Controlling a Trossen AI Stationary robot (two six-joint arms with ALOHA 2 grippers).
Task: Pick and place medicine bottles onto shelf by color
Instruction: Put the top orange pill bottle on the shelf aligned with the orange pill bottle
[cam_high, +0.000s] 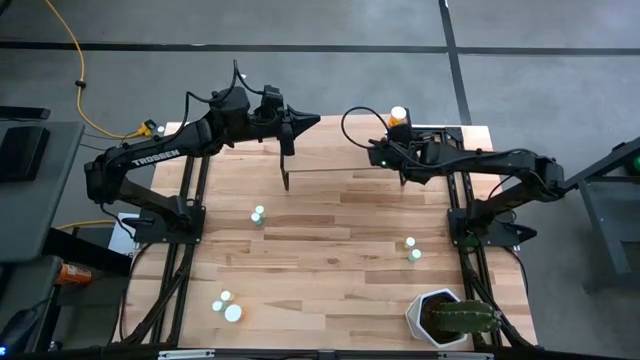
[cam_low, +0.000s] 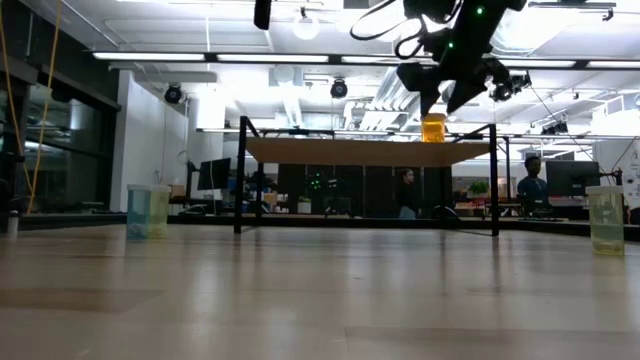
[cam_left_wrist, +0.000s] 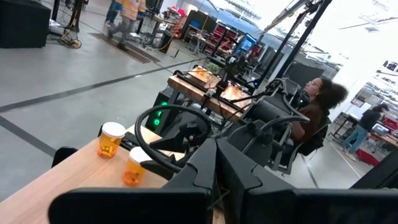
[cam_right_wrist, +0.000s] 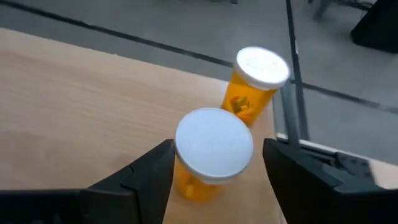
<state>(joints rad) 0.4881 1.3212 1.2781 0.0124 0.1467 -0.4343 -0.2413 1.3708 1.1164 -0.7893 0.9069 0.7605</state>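
Two orange medicine bottles with white caps stand upright on the shelf (cam_high: 330, 150) near its right end: a nearer one (cam_right_wrist: 211, 158) and a farther one (cam_right_wrist: 256, 78). My right gripper (cam_right_wrist: 217, 152) hovers open above the nearer bottle, slanting down, one finger on either side of its cap and clear of it. From table height, one orange bottle (cam_low: 433, 128) shows on the shelf board (cam_low: 370, 150), under that gripper (cam_low: 445, 85). My left gripper (cam_high: 312, 122) waits shut and level over the shelf's left end, holding nothing.
Green and pale blue bottles stand on the tabletop: a pair at the left (cam_high: 258, 214), another pair at the right (cam_high: 412, 248), others near the front left (cam_high: 225, 305). A white pot with a green plant (cam_high: 450, 318) is at the front right. People sit in the room beyond.
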